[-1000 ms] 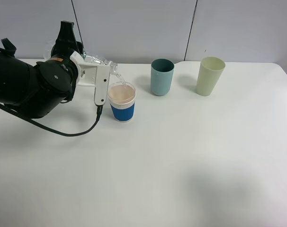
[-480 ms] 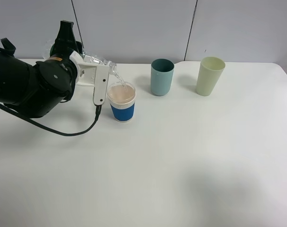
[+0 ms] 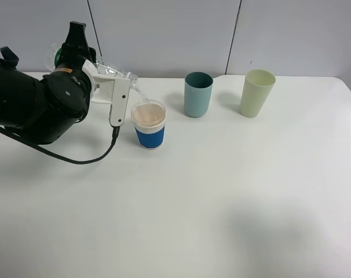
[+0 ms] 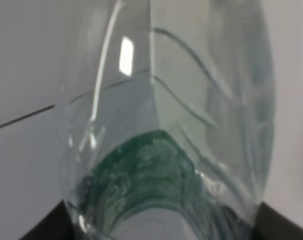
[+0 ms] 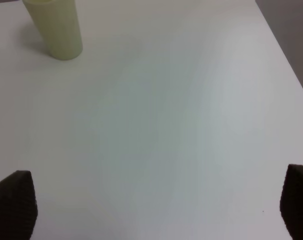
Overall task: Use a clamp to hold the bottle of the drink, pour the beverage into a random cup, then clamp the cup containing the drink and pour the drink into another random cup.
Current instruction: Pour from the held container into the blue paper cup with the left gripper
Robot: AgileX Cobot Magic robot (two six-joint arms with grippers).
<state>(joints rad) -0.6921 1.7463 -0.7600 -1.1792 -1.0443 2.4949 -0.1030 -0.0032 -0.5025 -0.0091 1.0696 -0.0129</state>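
My left gripper is shut on the bottle, a clear plastic one with a green label, held tipped on its side at the back left. Its neck points down at the blue-sleeved cup, and a thin stream of clear beverage runs into it. The bottle fills the left wrist view, green label at the near end. To the right of that cup stands the teal cup. My right gripper is open over bare table and holds nothing; it is out of the exterior view.
A taller pale green cup stands at the back right, also seen in the right wrist view as the pale green cup. The white table runs to a grey wall behind. The left arm's black cable loops over the table.
The left arm has shifted slightly left and lifted the bottle's base a little, so it is tipped further. The stream still runs into the blue-sleeved cup.
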